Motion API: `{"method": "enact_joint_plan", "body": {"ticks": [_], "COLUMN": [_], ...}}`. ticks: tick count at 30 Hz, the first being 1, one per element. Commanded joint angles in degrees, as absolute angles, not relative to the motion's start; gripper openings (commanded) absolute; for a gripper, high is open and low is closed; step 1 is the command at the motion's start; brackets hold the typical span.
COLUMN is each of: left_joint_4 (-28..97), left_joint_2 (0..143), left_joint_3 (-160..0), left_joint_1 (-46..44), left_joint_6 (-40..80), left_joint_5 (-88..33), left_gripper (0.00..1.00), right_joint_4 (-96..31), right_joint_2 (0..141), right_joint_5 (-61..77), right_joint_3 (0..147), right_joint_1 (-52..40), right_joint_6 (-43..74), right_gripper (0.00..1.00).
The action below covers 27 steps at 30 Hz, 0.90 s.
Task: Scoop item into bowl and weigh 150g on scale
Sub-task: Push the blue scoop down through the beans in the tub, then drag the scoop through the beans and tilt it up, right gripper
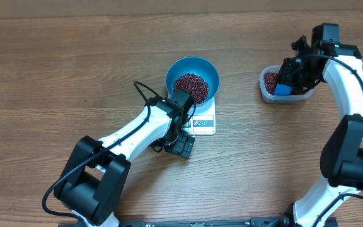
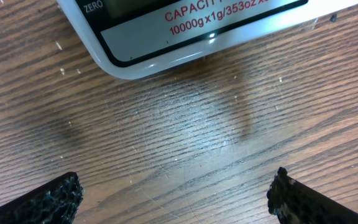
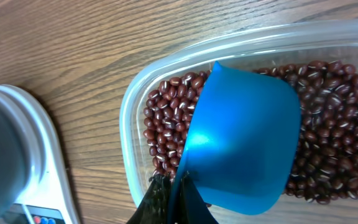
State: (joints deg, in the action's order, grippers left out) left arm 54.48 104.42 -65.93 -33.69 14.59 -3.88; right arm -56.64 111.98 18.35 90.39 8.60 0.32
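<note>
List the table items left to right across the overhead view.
bowl of beans → clear tub. Left out because they overlap: the scale under the bowl, the scoop in the tub.

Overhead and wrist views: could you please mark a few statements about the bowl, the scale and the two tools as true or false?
1. The bowl sits on the scale and holds beans. True.
2. The left tool is shut on the bowl's rim. False: it is open and holds nothing, over the bare table beside the scale's front edge.
3. The right tool is shut on the blue scoop. True.
4. The blue scoop is over the bowl. False: it is in the clear tub, off to the side of the scale.
</note>
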Motion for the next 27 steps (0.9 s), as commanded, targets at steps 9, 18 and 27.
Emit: {"method": "enact_joint_plan", "body": {"ticks": [9,18,27], "left_joint_4": [54.59,54.59,54.59], "left_joint_2": [104.79,104.79,104.79], "left_joint_3": [-66.50,-66.50,-66.50], "left_joint_1": [-33.67,-33.67,-33.67], "left_joint_6": [13.69,13.67,13.69], "left_joint_5": [-3.88,-3.86,-3.88], "left_gripper": [1.00,0.99,1.00], "right_joint_4": [-57.12,-57.54,-58.59], "right_joint_2": [114.89,114.89,114.89], "right_joint_5": [27.57,33.39,35.20], "right_joint_3": [89.95,89.95,89.95], "right_joint_1": [7.99,11.97,17.23], "right_joint_6": [1.78,4.73,4.67], "right_gripper": [0.04,0.04,0.04]}}
